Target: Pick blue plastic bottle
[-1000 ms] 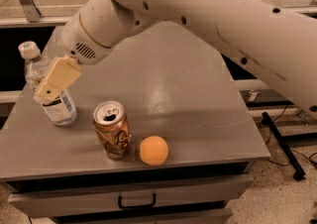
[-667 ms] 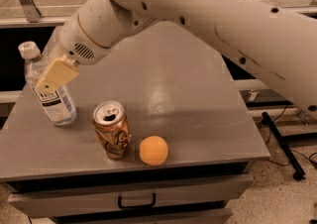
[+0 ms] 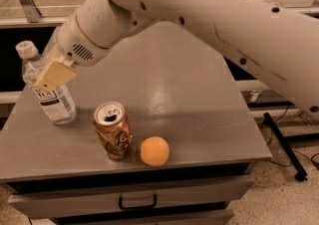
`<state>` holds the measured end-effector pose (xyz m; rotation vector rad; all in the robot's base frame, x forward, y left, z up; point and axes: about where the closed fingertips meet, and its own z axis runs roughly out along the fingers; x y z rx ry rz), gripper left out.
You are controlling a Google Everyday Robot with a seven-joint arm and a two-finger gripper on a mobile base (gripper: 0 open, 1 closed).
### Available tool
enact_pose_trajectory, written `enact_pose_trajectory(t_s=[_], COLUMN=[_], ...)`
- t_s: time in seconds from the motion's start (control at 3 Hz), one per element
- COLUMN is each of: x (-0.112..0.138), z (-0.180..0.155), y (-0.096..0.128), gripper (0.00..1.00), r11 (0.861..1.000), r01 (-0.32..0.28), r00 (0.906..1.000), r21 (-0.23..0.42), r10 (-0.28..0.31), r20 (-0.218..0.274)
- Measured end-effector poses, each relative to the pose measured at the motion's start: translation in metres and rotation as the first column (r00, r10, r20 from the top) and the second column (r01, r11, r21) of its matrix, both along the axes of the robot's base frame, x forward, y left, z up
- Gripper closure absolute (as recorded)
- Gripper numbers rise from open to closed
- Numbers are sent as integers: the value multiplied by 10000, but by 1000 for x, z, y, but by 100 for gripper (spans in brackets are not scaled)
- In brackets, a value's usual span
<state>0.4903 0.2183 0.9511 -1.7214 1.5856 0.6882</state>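
Observation:
The blue plastic bottle (image 3: pixel 51 102) is clear, with a white cap and a white-and-pale-blue "TEA" label. It stands at the left edge of the grey table (image 3: pixel 179 99), leaning a little with its cap to the left. My gripper (image 3: pixel 54 74) is at the end of the big white arm, and its tan pad lies across the bottle's upper body, just below the neck. The part of the bottle behind the pad is hidden.
An orange-brown drink can (image 3: pixel 112 130) with an opened top stands near the front, right of the bottle. An orange ball (image 3: pixel 154 150) lies beside the can. The table has a drawer (image 3: pixel 137 201) below its front edge. A dark stand leg (image 3: pixel 284 147) lies on the floor at the right.
My gripper has stayed almost in the same place on the bottle. The bottle has shifted slightly left; the can and the orange ball have stayed in place.

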Motion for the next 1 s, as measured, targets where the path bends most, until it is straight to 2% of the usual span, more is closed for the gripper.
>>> enact_pose_trajectory(t_s=[0.33, 0.67, 1.0], x=[0, 1, 11], z=[13, 53, 98], y=[1, 7, 6], gripper=[100, 100, 100], r11=[9998, 9987, 9992], r01=[-125, -382, -389], r00=[9996, 9940, 9845], r21=[163, 350, 60], r10=[121, 344, 373], r20=[244, 1034, 1716])
